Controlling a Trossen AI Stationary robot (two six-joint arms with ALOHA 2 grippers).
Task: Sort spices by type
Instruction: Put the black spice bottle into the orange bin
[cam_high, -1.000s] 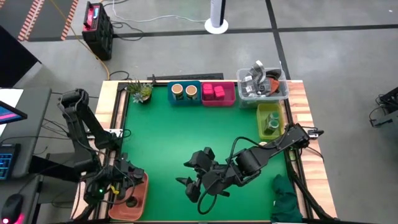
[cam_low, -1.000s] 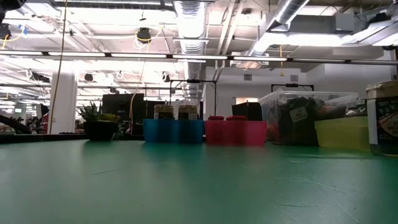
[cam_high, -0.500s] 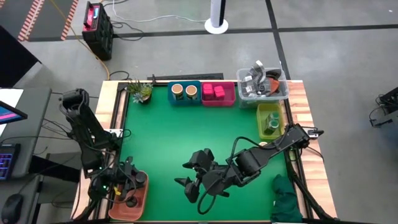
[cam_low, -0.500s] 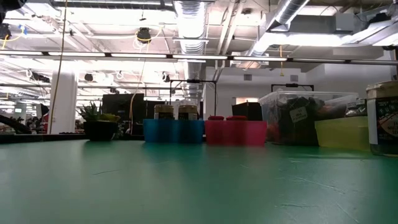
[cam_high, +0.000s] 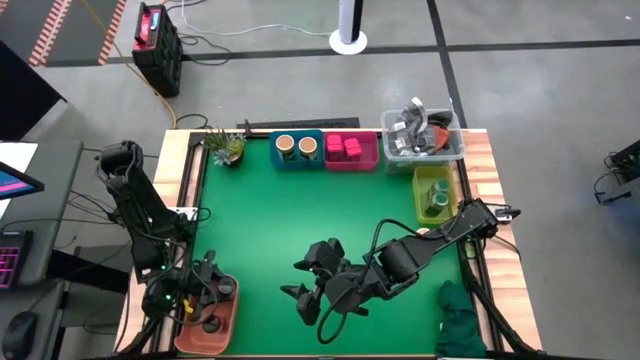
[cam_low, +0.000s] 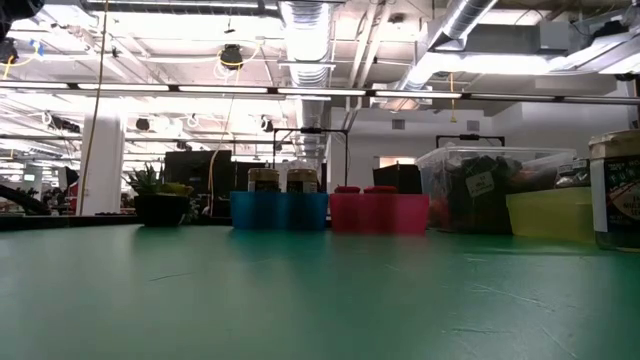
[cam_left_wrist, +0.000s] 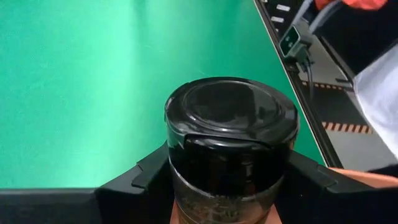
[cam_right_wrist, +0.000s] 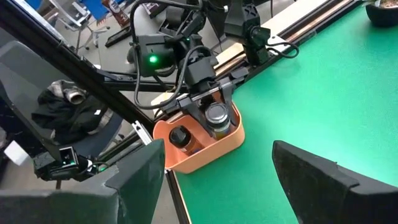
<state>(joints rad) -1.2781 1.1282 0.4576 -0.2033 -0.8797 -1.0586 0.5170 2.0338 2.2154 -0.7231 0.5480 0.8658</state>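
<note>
Over orange bin (cam_right_wrist: 205, 146), left gripper (cam_right_wrist: 208, 107) clamping round glossy black-lidded jar (cam_left_wrist: 230, 134) (glass-bodied)

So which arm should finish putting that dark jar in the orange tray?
Left. The left gripper already clasps the dark-lidded jar over the orange tray; the right gripper hangs open, mid-table.

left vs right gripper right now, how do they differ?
The left gripper is shut on a dark-lidded jar over the orange bin at the table's near left corner; the right gripper is open and holds nothing. The left gripper points down into the bin; the right gripper hangs over bare green mat near the middle front. Both are dark two-finger grippers.
</note>
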